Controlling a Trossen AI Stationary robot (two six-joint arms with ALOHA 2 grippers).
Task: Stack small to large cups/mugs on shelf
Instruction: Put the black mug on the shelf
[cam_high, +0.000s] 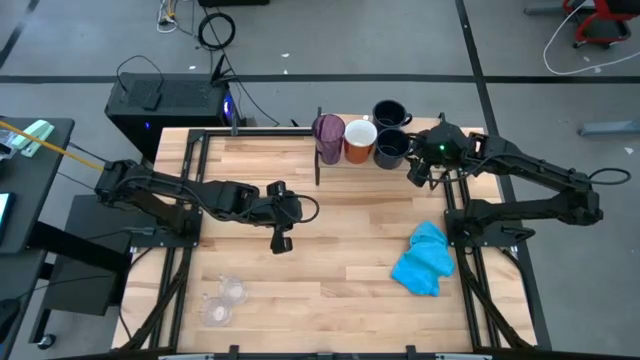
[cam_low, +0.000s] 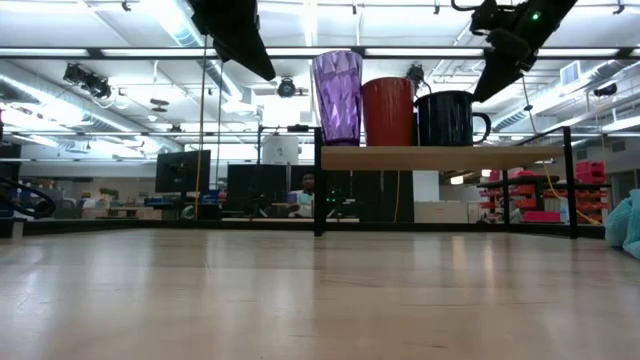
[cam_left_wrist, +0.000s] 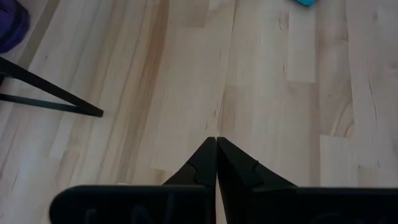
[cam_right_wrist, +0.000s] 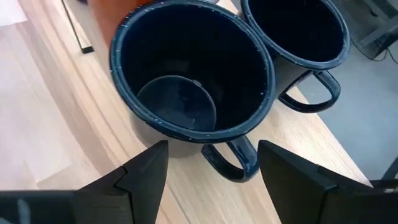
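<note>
On the shelf (cam_low: 440, 157), a light wooden board on thin black uprights at the far edge of the table (cam_high: 340, 230), four cups stand in a row: the translucent purple tumbler (cam_high: 328, 135), the orange mug (cam_high: 360, 141) with its white inside touching it, then the near navy mug (cam_high: 391, 149), with the far navy mug (cam_high: 389, 114) just behind it toward the table's back edge. From table height the tumbler, the orange mug and one navy mug stand upright side by side. The two small clear plastic cups (cam_high: 225, 300) lie well apart from the shelf, near the front left corner of the table.

The right gripper (cam_high: 421, 168) hangs just beside the near navy mug, jaws wide and empty, one finger on each side of the mug's handle without touching it. The left gripper (cam_high: 279, 241) hovers over bare table near the middle, jaws pressed together, holding nothing. A bright blue cloth (cam_high: 424, 260) lies crumpled toward the right side.
</note>
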